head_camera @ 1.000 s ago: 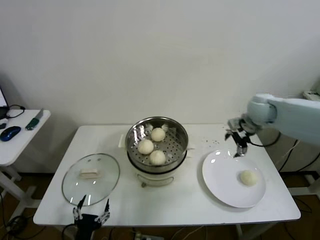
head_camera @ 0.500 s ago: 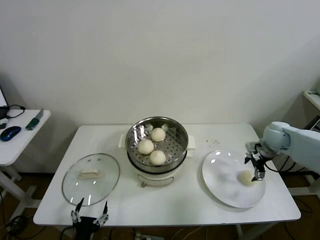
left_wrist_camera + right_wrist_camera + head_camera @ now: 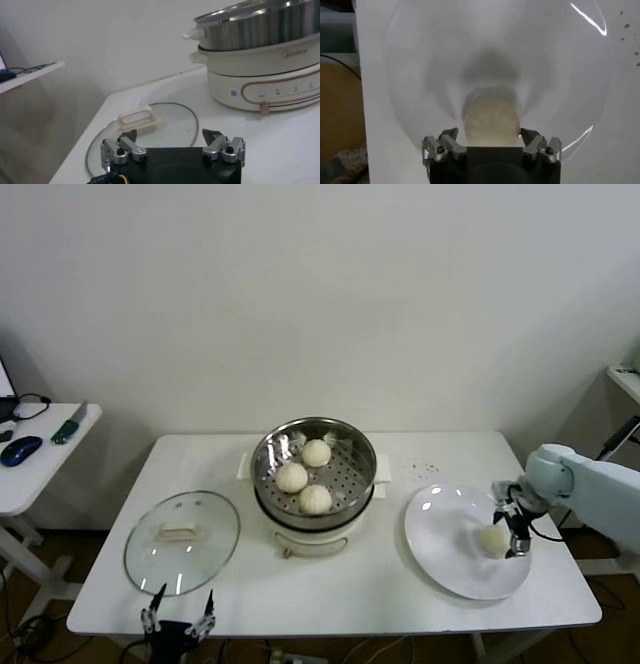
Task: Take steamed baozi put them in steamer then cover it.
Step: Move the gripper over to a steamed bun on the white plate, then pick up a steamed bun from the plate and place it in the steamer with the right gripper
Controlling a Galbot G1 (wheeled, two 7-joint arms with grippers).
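Note:
The steel steamer (image 3: 361, 446) stands mid-table on its cream pot base (image 3: 260, 70) and holds three steamed baozi (image 3: 316, 452) (image 3: 292, 477) (image 3: 315, 499). Another baozi (image 3: 492, 540) lies on the white plate (image 3: 445, 534). My right gripper (image 3: 510, 526) is open and down at the plate, with that baozi (image 3: 491, 120) between its fingers. The cover, a glass lid (image 3: 182, 541), lies flat at the table's left with its bar handle (image 3: 136, 119) up. My left gripper (image 3: 179, 612) waits open at the front edge just before the lid (image 3: 165, 122).
A small side table (image 3: 45, 459) at the far left carries a blue mouse (image 3: 20, 450) and a green tool (image 3: 68, 426). A few dark specks (image 3: 425, 468) lie behind the plate. The plate sits close to the table's right front corner.
My right gripper has come from behind the plate forward and down onto the plate, and now straddles the baozi there. The left arm has stayed in place.

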